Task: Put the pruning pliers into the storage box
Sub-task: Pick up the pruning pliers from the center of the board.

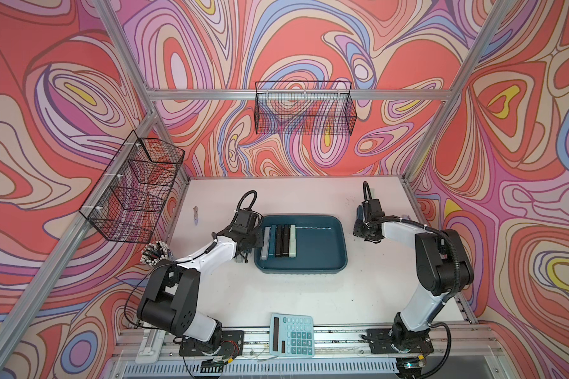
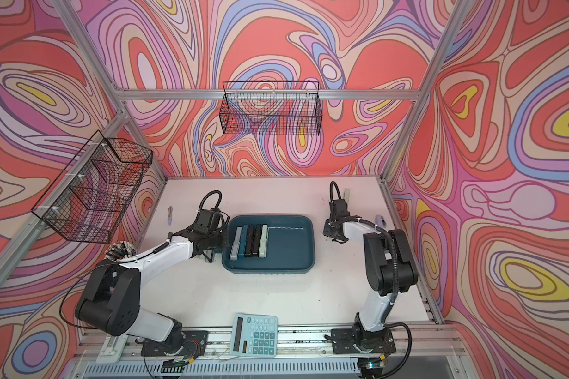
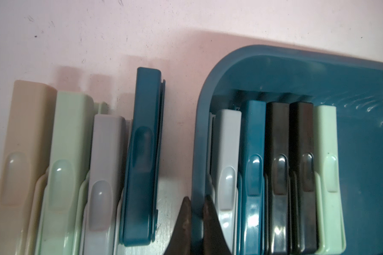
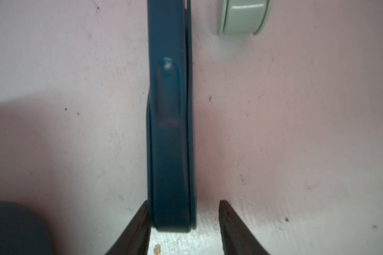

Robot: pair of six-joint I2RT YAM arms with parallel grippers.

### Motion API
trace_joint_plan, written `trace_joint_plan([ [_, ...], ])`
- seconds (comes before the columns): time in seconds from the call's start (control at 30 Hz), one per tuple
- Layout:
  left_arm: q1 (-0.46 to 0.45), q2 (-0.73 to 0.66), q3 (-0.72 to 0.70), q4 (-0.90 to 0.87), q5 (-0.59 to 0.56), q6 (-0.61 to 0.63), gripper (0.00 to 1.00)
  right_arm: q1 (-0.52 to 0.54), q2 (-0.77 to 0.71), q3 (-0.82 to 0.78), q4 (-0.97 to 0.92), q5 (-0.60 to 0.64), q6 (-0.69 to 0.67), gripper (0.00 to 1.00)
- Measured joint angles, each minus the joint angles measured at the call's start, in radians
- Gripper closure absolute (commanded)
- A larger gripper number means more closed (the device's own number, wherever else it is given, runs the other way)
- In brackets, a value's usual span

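The right gripper (image 4: 183, 202) holds its fingers spread around dark teal pruning pliers (image 4: 170, 132) lying flat on the table (image 4: 75, 66), centre frame. The left gripper (image 3: 196, 198) pinches the storage box (image 3: 274, 51) wall. The pliers are likely light, stiff, slick plastic: clamp mid-body across the narrow sides.

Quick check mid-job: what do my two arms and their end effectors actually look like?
The left arm and right arm match: white links, bulky black joint housings, black ribbed cable hoses running alongside. The left end effector and right end effector carry dark, wedge-shaped fingers.
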Motion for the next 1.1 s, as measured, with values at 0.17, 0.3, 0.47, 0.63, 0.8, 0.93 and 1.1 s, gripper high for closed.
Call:
trace_joint_plan([
  [0.17,0.0,-0.001,0.0,0.0,-0.001,0.0,0.94,0.0,0.046,0.088,-0.006,0.01,-0.016,0.54],
  [0.3,0.0,-0.005,-0.003,-0.001,-0.005,0.0,0.94,0.0,0.092,0.126,-0.002,0.014,-0.025,0.57],
  [0.47,0.0,-0.011,-0.009,-0.003,-0.008,0.0,0.94,0.0,0.122,0.129,-0.006,0.014,-0.032,0.62],
  [0.63,0.0,-0.011,-0.009,-0.003,-0.007,0.0,0.94,0.0,0.121,0.129,-0.006,0.021,-0.034,0.7],
  [0.8,0.0,-0.011,-0.009,-0.003,-0.007,0.0,0.94,0.0,0.102,0.127,-0.016,0.022,-0.035,0.73],
  [0.93,0.0,-0.011,-0.009,-0.003,-0.007,0.0,0.94,0.002,0.021,0.08,-0.018,0.018,-0.032,0.75],
  [1.1,0.0,-0.011,-0.009,-0.003,-0.007,0.0,0.94,0.04,-0.117,0.044,-0.064,0.026,-0.026,0.75],
])
